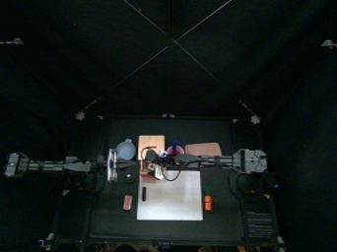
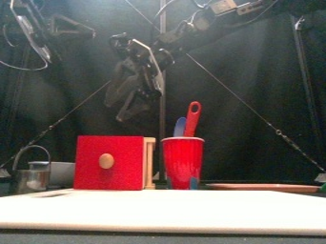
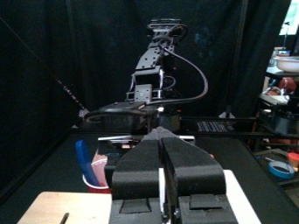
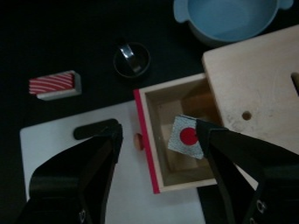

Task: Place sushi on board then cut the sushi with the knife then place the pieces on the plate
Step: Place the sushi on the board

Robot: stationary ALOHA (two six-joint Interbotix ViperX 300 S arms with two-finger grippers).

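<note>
Right wrist view is showing my right tool (image 4: 163,131) hanging spread wide, pointing down at a slant over the wooden box's (image 4: 251,70) pulled-out drawer (image 4: 187,172). Sushi (image 4: 184,136) is lying inside, below the gap, red-dotted face turned up. White board (image 4: 70,131) is lying alongside, giving open room. My left tool (image 3: 163,140) is resting level, jaws pressed together.

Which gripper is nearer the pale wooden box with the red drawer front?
Right. The right gripper hangs over the open drawer of the pale wooden box, jaws open; the left gripper sits off to its left, jaws shut.
</note>
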